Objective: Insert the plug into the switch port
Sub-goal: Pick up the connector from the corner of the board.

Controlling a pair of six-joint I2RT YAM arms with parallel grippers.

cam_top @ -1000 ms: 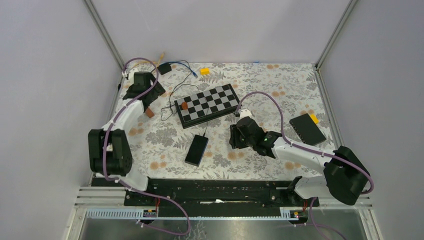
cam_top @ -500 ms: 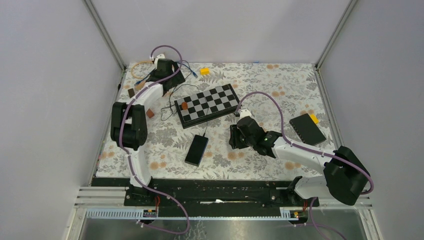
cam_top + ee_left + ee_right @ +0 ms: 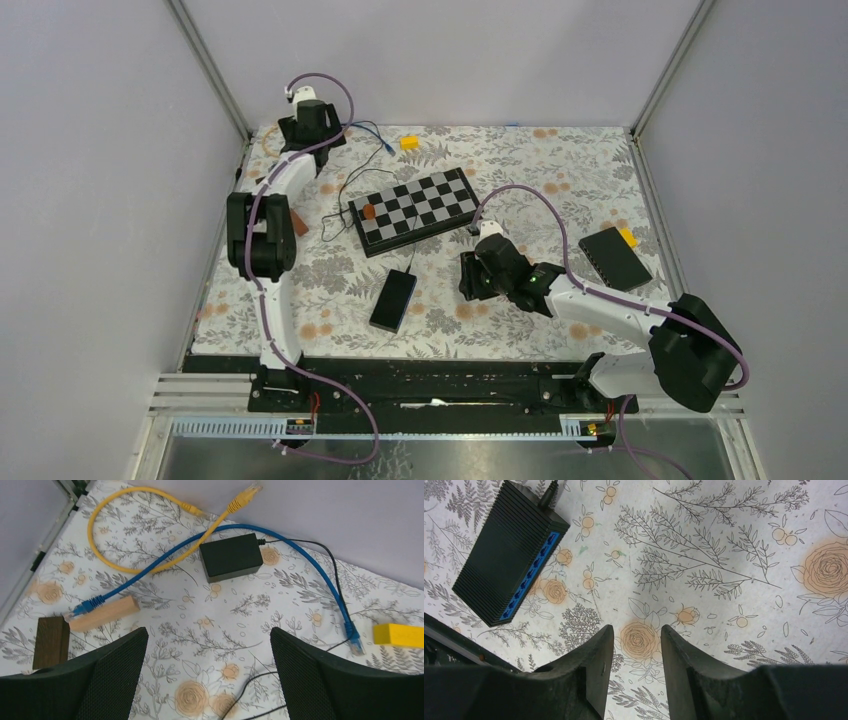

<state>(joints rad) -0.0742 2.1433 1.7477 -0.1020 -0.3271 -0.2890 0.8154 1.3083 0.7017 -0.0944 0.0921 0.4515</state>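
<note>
the left gripper point(image 3: 207, 680) hangs over the far left corner of the flowered table cloth point(image 3: 560, 180), its fingers point(image 3: 85, 680) spread wide and released, only bare cloth between them. the blue cable point(image 3: 240, 527) arcs across the cloth beyond the fingertips. its one plug point(image 3: 354, 641) lies flat just past the tip of the finger on the right of the left wrist view, outside the gap and close to a yellow block point(image 3: 400, 635). its other plug point(image 3: 82, 608) lies on the opposite side, against the end of a pale wooden block point(image 3: 105, 614), also outside the gap, with a dark wooden block point(image 3: 50, 636) nearer the finger there. a black adapter point(image 3: 231, 557) sits under the cable's arc, and a yellow cable point(image 3: 115, 540) loops behind it toward the wall.

the right gripper point(image 3: 636, 630) is low over the cloth in front of the chessboard point(image 3: 415, 210). its fingers point(image 3: 594, 665) stand partly apart and grasp nothing; a printed rose shows in the gap. the switch point(image 3: 509, 555) lies flat up and to the left of those fingers, apart from them, its row of blue ports along the long edge that faces them and a black cord at its far end. in the top view the switch point(image 3: 393, 300) lies left of the right gripper point(image 3: 470, 278), well apart from the plugs in the far corner by the left gripper point(image 3: 310, 125).
</note>
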